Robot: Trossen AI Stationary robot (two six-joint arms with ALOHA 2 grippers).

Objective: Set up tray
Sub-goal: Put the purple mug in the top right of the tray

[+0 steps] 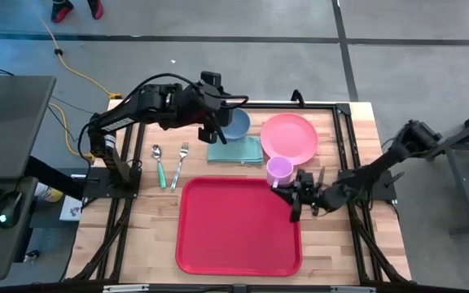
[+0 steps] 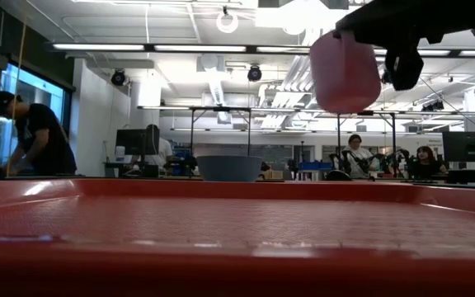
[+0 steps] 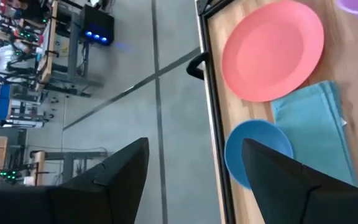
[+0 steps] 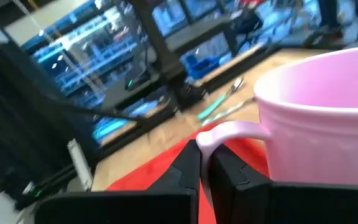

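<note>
Tray (image 1: 236,226), red, lies flat at the table's near edge; it looks stiff, light and slick, best held by its raised rim. Above its far right corner the right gripper (image 1: 293,194) pinches a pink mug (image 1: 279,170) by the handle. Left gripper (image 1: 216,130) hovers open-fingered above the blue bowl (image 1: 234,124).

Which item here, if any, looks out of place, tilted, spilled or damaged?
Nothing looks spilled or damaged. The one item off the table is the pink mug, held by its handle in the right end effector above the red tray's far right corner. The left end effector hovers open above the blue bowl.
</note>
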